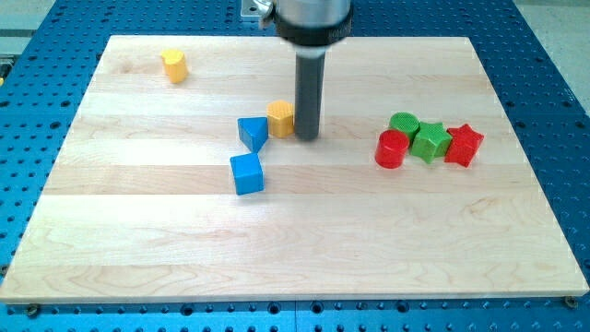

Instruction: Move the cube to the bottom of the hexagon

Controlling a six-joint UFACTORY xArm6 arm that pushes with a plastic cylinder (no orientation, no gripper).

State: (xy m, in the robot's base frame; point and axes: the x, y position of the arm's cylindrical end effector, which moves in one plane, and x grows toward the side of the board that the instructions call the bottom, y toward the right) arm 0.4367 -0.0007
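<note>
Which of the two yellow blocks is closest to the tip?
The yellow block at the board's middle, touching my tip; the other yellow block sits far off at the view's top left.

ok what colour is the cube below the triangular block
Blue: the blue cube on the wooden board, clearest in the camera view.

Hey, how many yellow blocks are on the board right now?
2. One yellow block sits near the view's top left; the other yellow block is mid-board, just left of my tip. None seems hidden.
</note>
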